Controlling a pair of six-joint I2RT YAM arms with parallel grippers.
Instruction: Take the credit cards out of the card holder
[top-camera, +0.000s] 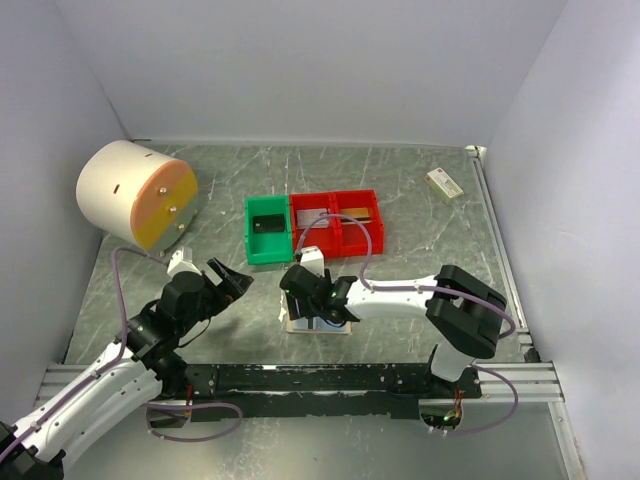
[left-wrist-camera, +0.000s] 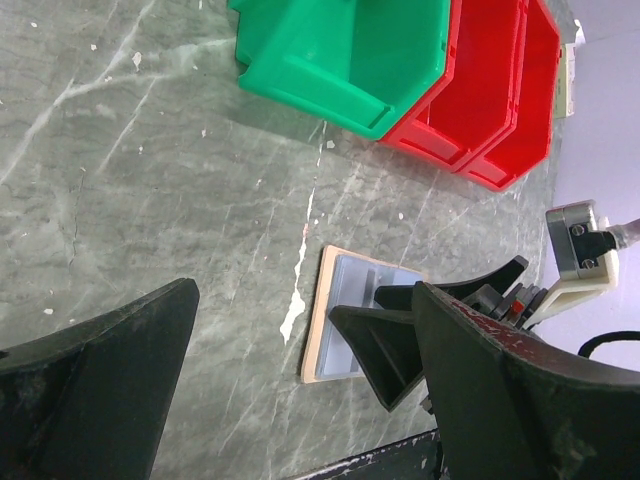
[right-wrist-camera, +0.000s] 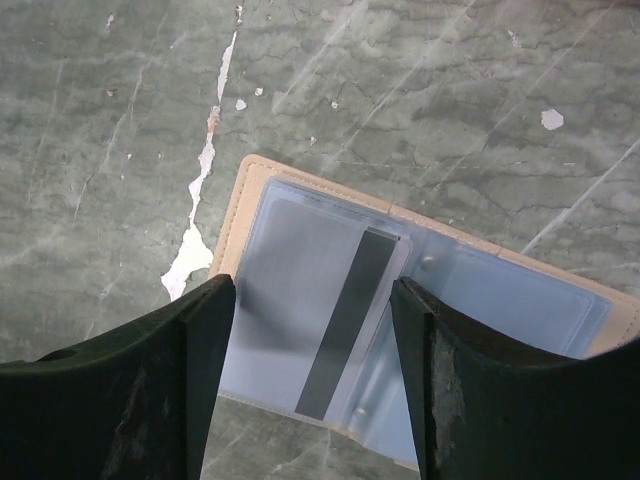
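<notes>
We see a dark card already in the green bin. One striped silver-grey card is left pocketed in the open card holder. The right gripper is parted above it, empty; the left gripper is wide, empty.

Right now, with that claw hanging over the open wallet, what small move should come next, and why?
Probably lower the right claw onto the grey striped card and pinch its edge. That card lies in the open card holder directly below, the jaws stand open on either side of it, and the claw holds nothing.
</notes>
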